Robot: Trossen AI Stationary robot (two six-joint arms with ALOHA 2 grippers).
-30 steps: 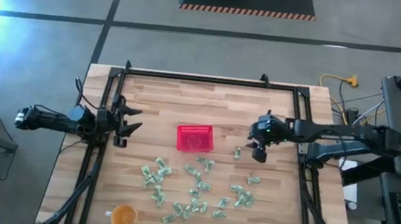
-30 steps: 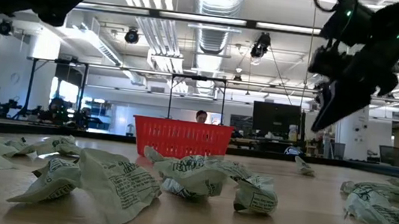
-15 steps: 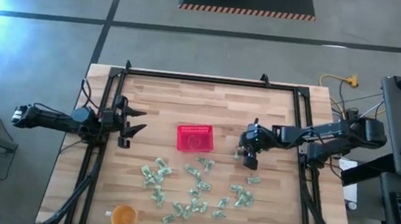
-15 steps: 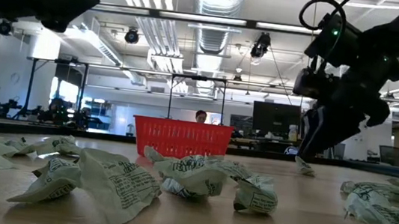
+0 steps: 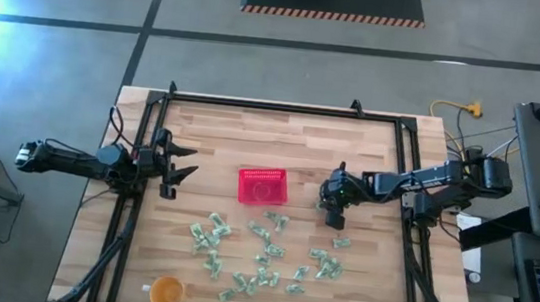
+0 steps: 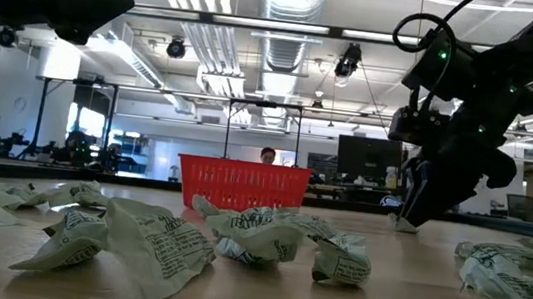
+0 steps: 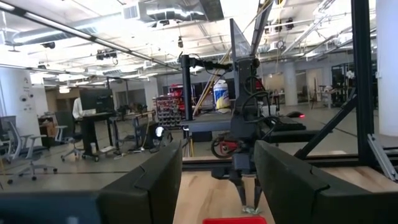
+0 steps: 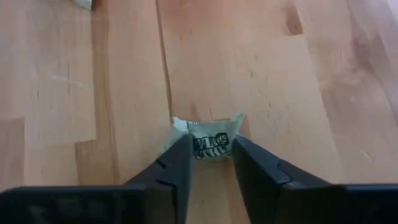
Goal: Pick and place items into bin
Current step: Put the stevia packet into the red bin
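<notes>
The right gripper (image 8: pixel 210 163) is down at the wooden table (image 5: pixel 281 137), its two dark fingers (image 8: pixel 171 171) drawn in narrow on either side of one pale green and white packet (image 8: pixel 208 142) that lies alone just right of the red basket (image 5: pixel 262 185). The other packets (image 5: pixel 264 251) lie scattered nearer the front edge, with a round orange cup (image 5: pixel 167 291) at the front left corner and black frame rails (image 5: pixel 139 157) along the table's sides. The left gripper (image 5: pixel 177 159) waits spread open over the left rail, and beyond the table a grey floor and an open workshop with ceiling lights and desks show.
</notes>
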